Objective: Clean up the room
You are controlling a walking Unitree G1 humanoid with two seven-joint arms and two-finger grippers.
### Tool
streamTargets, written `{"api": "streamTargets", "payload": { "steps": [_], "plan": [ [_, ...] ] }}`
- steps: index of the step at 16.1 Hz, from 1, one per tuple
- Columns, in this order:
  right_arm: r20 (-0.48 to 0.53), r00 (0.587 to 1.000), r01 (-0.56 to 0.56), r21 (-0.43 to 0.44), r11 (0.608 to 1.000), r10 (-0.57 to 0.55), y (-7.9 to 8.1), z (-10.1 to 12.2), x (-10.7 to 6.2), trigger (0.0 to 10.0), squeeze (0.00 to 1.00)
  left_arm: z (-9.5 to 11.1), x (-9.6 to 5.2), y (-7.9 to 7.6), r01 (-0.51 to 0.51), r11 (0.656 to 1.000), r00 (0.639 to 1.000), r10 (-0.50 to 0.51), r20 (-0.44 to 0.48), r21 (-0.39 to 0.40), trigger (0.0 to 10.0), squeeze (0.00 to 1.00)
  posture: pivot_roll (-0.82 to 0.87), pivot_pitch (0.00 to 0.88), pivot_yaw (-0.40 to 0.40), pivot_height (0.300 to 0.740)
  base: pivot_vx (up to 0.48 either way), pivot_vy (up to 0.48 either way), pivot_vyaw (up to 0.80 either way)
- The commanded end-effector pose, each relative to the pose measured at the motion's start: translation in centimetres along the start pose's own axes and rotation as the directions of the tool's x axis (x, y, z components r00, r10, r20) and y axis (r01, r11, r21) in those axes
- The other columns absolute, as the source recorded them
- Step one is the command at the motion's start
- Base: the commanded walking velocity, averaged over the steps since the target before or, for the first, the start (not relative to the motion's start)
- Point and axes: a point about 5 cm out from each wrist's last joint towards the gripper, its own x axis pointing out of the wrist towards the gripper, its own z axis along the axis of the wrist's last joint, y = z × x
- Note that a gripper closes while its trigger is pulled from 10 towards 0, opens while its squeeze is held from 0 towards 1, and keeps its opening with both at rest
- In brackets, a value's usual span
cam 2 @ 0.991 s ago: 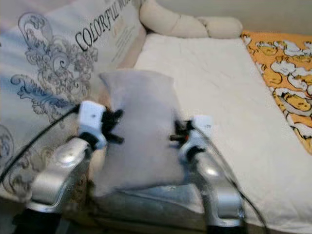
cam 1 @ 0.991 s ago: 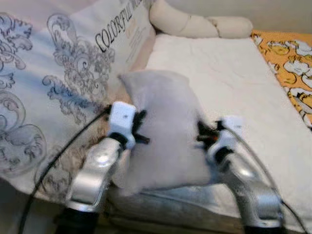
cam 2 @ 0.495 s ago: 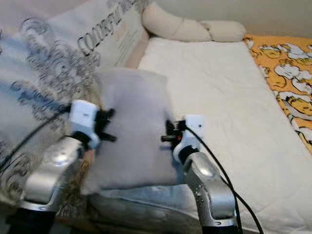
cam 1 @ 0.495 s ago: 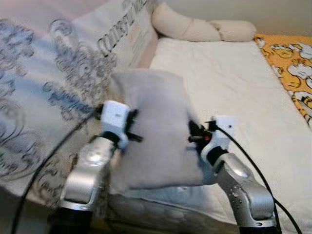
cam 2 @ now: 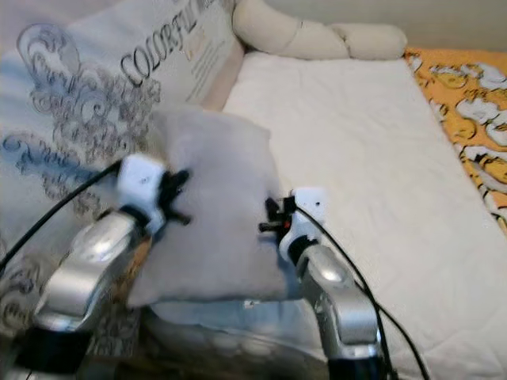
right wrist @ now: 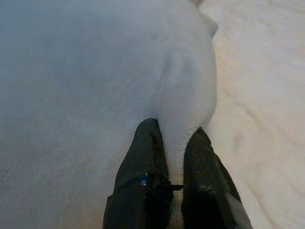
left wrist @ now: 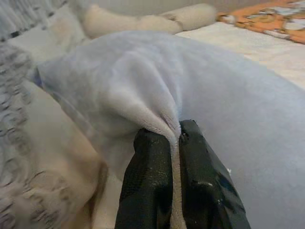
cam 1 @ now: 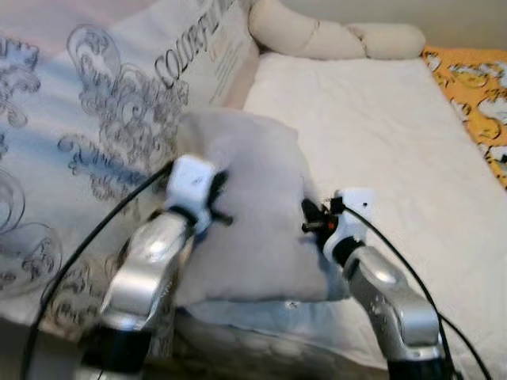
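Here, the left gripper [left wrist: 174,136] and right gripper [right wrist: 177,131] each pinch the grey pillow [cam 1: 253,214]. At ten o'clock, the patterned quilt [cam 1: 95,119] reads "COLORFUL".

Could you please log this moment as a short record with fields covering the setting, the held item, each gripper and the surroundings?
setting: a bed with a white mattress
held item: grey pillow, gripped at both side edges
left gripper: jaws shut on a fold of the pillow's edge
right gripper: jaws shut on the opposite edge
robot's left: large patterned cushion with printed lettering
far end: beige bolster
robot's right: orange patterned blanket
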Motion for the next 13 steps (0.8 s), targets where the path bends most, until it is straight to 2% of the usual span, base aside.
{"api": "streamTargets", "payload": {
  "steps": [1,4,5,6,10,13],
  "plan": [
    [0.046,0.999,-0.017,-0.026,1.000,0.018,0.6,1.0,0.6,10.0,0.00,1.0,0.7,0.8,0.004,0.998,0.999,-0.006,0.038,0.061,10.0,0.00,0.02,0.000,0.002,0.740,0.000,0.000,0.00],
    [0.033,0.999,-0.033,-0.041,0.999,0.034,1.5,1.1,2.5,10.0,0.00,2.7,3.2,2.3,0.036,0.987,0.998,-0.045,0.050,0.156,10.0,0.00,0.01,0.000,0.006,0.740,0.000,0.000,0.00],
    [0.032,0.999,-0.038,-0.044,0.998,0.039,1.7,1.1,2.8,10.0,0.00,2.8,3.5,2.6,0.039,0.985,0.998,-0.047,0.049,0.168,10.0,0.00,0.00,0.000,0.009,0.740,0.000,0.000,0.00],
    [-0.002,0.997,-0.083,-0.026,0.996,0.083,2.9,0.4,4.6,10.0,0.00,3.1,4.2,4.6,0.029,0.975,0.999,-0.034,0.018,0.221,10.0,0.00,0.00,0.005,0.019,0.740,0.000,0.000,0.00],
    [-0.063,0.981,-0.180,0.018,0.984,0.181,6.2,-0.3,8.0,10.0,0.00,2.9,4.5,8.9,0.004,0.944,0.999,0.012,-0.048,0.329,10.0,0.00,0.01,0.064,0.027,0.740,0.000,0.000,0.00],
    [-0.104,0.973,-0.205,0.032,0.978,0.208,7.8,-0.6,9.2,10.0,0.00,3.0,4.7,10.0,0.019,0.928,0.997,0.010,-0.076,0.372,10.0,0.00,0.02,0.098,0.029,0.740,0.000,0.000,0.00]
  ]
}}
